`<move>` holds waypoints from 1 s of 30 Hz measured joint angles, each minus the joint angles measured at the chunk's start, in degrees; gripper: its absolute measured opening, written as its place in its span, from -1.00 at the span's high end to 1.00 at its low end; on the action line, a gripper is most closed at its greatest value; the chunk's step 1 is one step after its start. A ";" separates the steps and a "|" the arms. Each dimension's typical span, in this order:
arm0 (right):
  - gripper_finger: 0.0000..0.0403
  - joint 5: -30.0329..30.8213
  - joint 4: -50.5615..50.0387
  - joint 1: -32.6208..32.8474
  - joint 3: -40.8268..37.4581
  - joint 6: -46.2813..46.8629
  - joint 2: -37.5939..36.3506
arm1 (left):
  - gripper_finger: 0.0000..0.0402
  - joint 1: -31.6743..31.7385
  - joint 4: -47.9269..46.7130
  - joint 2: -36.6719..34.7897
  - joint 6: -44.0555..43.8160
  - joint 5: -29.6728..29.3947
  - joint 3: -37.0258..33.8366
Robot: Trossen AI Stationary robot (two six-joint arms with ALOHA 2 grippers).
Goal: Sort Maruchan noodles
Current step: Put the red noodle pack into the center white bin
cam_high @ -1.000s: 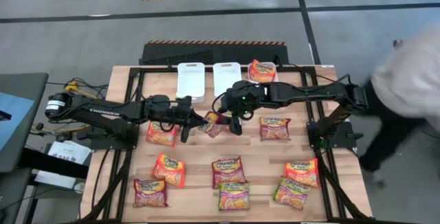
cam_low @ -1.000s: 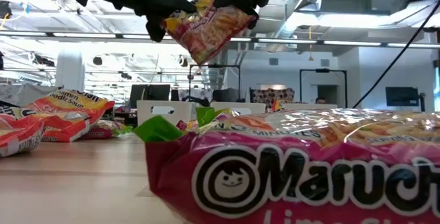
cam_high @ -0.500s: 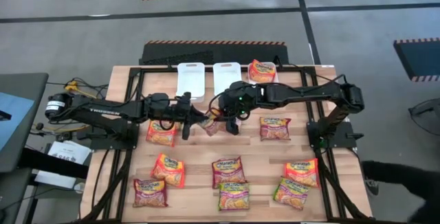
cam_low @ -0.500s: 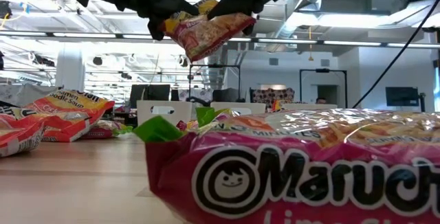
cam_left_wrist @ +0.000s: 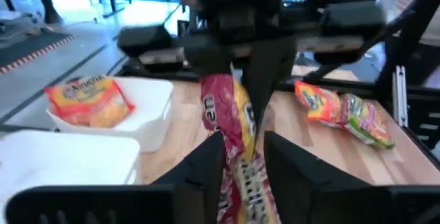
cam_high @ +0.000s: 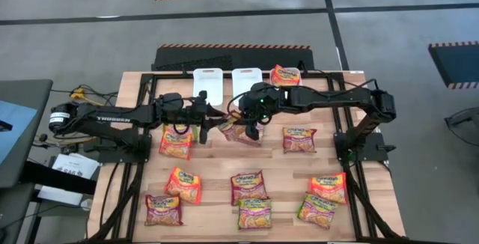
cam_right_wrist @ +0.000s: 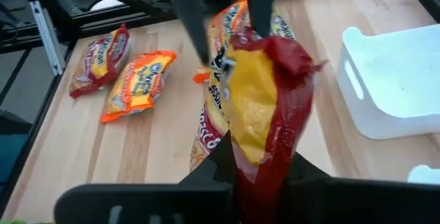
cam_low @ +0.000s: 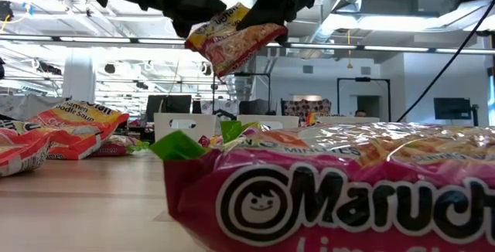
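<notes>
One Maruchan noodles packet point(cam_high: 236, 131) with maroon trim hangs in the air over the table's far middle, between my two grippers. My right gripper point(cam_high: 252, 129) is shut on it. My left gripper point(cam_high: 212, 122) points level toward the table's right and is open, its fingers point(cam_right_wrist: 189, 28) on either side of the packet's other end point(cam_left_wrist: 234, 131). Several more packets lie flat on the table, one point(cam_high: 176, 144) below my left arm and another point(cam_high: 299, 139) to the right. My right gripper pinches the packet's maroon end point(cam_right_wrist: 271, 138) between its two fingers, slanting down from the table's right. The packet is lifted clear and tilted in the low view point(cam_low: 232, 39). My left gripper: I cannot tell whether its parted fingers touch the packet's other end.
White bins point(cam_high: 207, 87) point(cam_high: 246, 83) stand at the far edge; another white bin point(cam_left_wrist: 155, 107) holds an orange packet point(cam_high: 285, 76). Packets lie across the near half, such as point(cam_high: 183, 185), point(cam_high: 248, 187), point(cam_high: 329, 187). Black frame rails point(cam_high: 350, 162) border the table.
My right gripper has shut on the packet's end. Both grippers and the packet have shifted a little toward the table's far edge. The packet stays lifted clear, and its end on my left gripper's side has sunk a little.
</notes>
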 joint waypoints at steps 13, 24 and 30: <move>0.78 0.42 -4.68 -11.59 -0.07 -7.39 -5.73 | 0.39 4.84 -9.12 -9.83 2.64 0.01 3.38; 0.77 -6.05 11.52 -30.79 -5.72 -6.58 -6.29 | 0.39 5.23 -17.30 -12.19 2.63 -0.21 3.33; 0.77 -8.95 21.85 -35.63 -11.35 -0.65 -1.78 | 0.39 5.25 -18.37 -12.22 2.95 -0.32 3.33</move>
